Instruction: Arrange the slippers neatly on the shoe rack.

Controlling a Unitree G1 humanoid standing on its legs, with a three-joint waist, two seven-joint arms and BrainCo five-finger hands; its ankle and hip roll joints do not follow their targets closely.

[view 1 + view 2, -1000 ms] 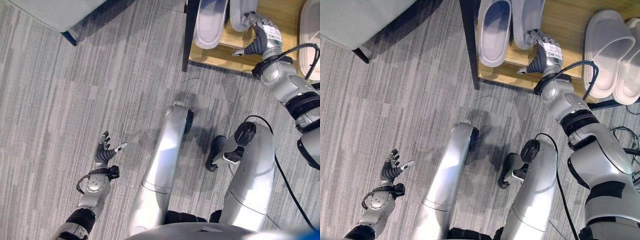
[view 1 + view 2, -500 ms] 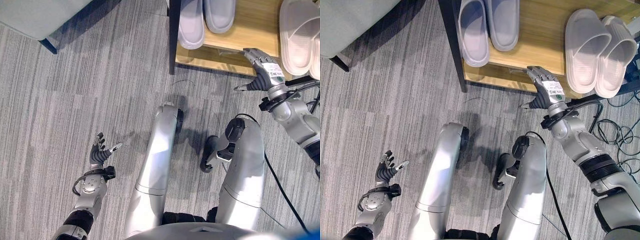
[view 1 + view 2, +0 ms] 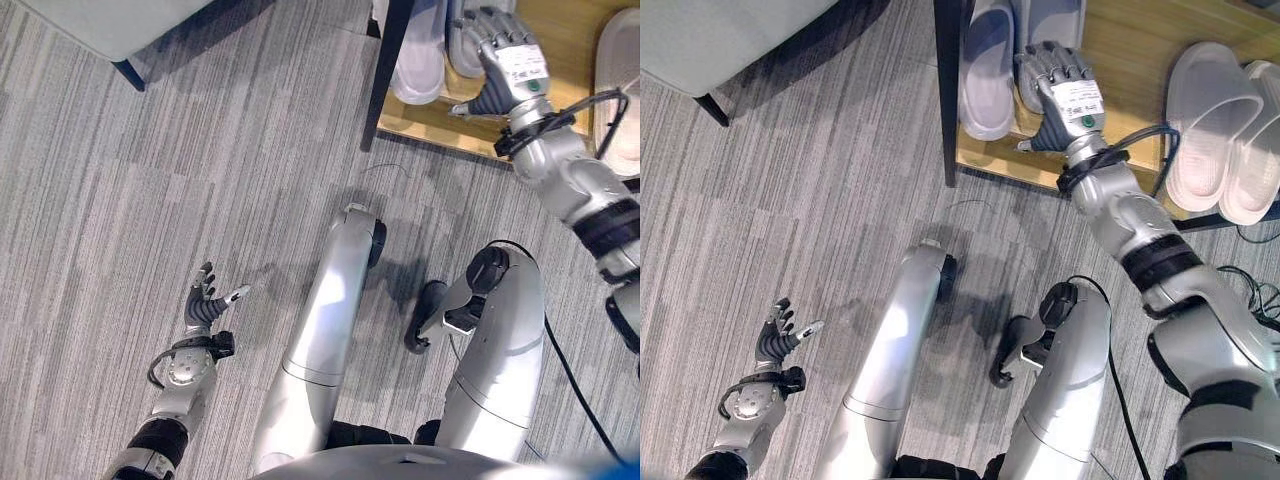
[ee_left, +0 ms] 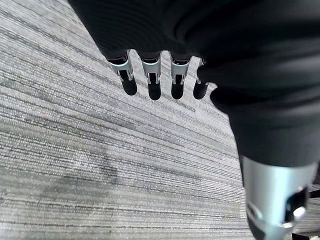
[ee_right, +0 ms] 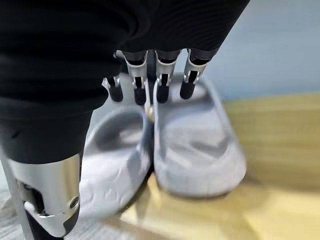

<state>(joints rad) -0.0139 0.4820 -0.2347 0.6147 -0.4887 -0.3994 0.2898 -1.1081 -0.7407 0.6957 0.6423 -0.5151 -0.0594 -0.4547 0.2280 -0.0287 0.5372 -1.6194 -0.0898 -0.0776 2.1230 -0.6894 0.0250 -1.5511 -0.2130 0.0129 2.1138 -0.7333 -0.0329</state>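
the right robot hand (image 3: 1058, 92) hangs over the wooden shoe rack (image 3: 1130, 60), palm down, fingers (image 5: 161, 80) straight and loosely spread, holding nothing. from its own wrist camera the fingertips point at the pair of grey slippers (image 5: 200, 142) just beyond them; whether they touch the slippers i can't tell. the two grey slippers sit side by side on the shelf, touching along their inner edges. the one nearer the rack's dark upright post (image 3: 947, 90) pokes its end out past the shelf's front edge, while its partner sits further back on the wood.

further along the same shelf, well apart from the robot hand, a pair of white slippers (image 3: 1225, 130) lies together, also side by side and touching.

down at the lower left, the left robot hand (image 3: 208, 300) floats above the grey striped carpet (image 3: 150, 200), fingers (image 4: 151, 82) relaxed and open, thumb out to the side, nothing in it. its wrist view has bare carpet under those dark fingertips.

off at the upper left corner, a pale piece of furniture (image 3: 720, 35) stands on a dark leg over the carpet.
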